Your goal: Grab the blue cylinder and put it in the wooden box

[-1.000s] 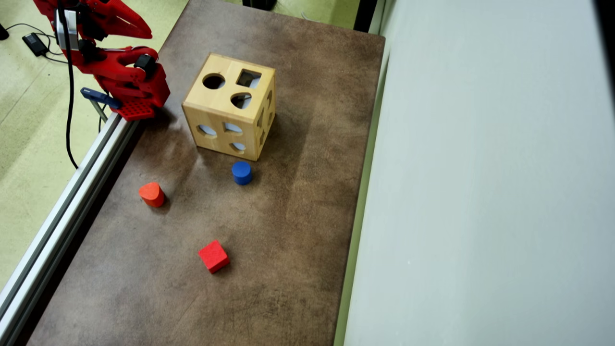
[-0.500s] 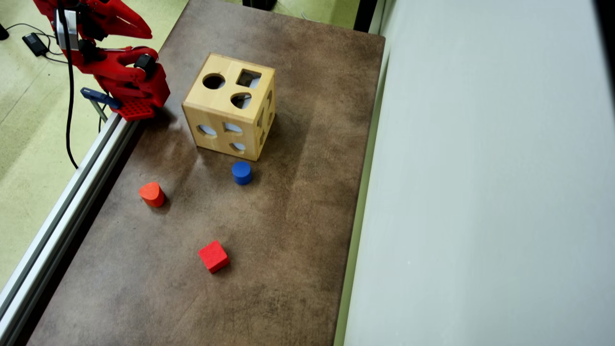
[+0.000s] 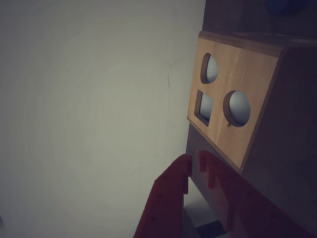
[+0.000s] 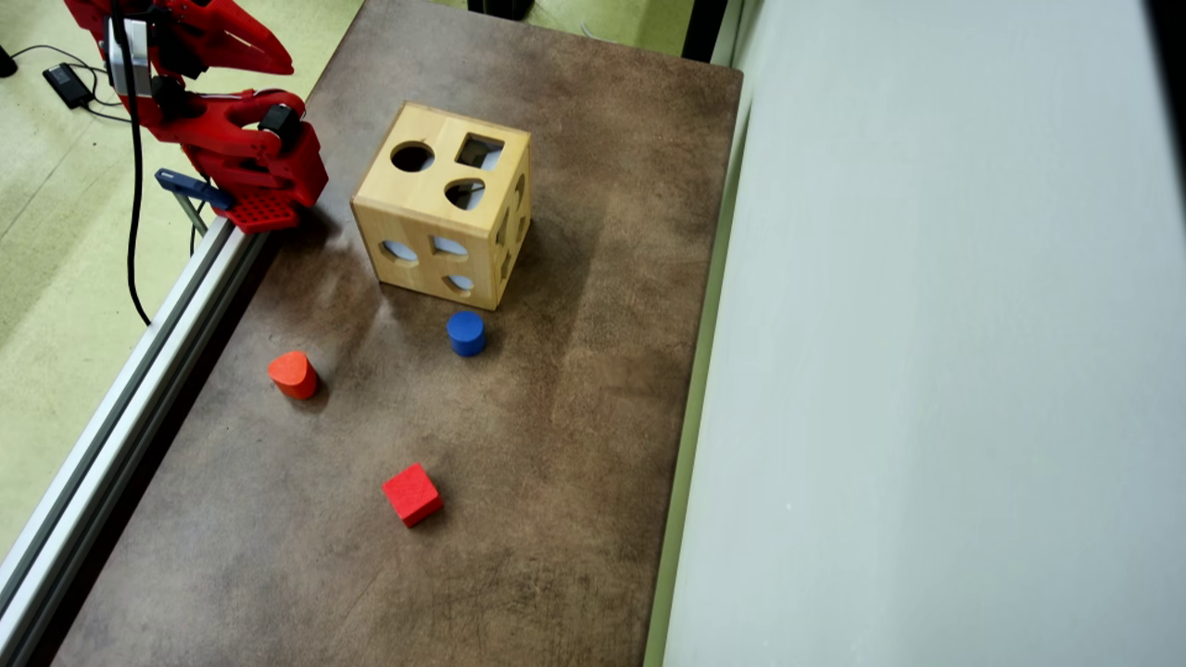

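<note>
Three loose blocks on the brown table [image 4: 574, 445], overhead view: blue cylinder [image 4: 465, 333] upright at frame centre-left, just below the wooden box [image 4: 443, 204], not touching it; orange-red rounded block [image 4: 293, 374] to its lower left; red cube [image 4: 411, 494] lower still. Red arm folded at upper left. Wrist view: gripper [image 3: 194, 161] at bottom centre, tips nearly touching, holding nothing.
</note>
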`<move>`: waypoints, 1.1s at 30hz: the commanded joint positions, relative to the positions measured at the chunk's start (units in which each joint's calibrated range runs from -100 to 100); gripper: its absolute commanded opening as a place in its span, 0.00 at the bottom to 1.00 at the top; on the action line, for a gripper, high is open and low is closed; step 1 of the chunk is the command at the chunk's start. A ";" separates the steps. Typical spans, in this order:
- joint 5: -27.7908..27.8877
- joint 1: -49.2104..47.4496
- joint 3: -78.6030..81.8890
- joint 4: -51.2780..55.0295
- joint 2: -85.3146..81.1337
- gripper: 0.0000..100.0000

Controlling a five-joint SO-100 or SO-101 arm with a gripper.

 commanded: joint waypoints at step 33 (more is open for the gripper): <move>-0.10 0.41 -1.43 -0.55 15.80 0.03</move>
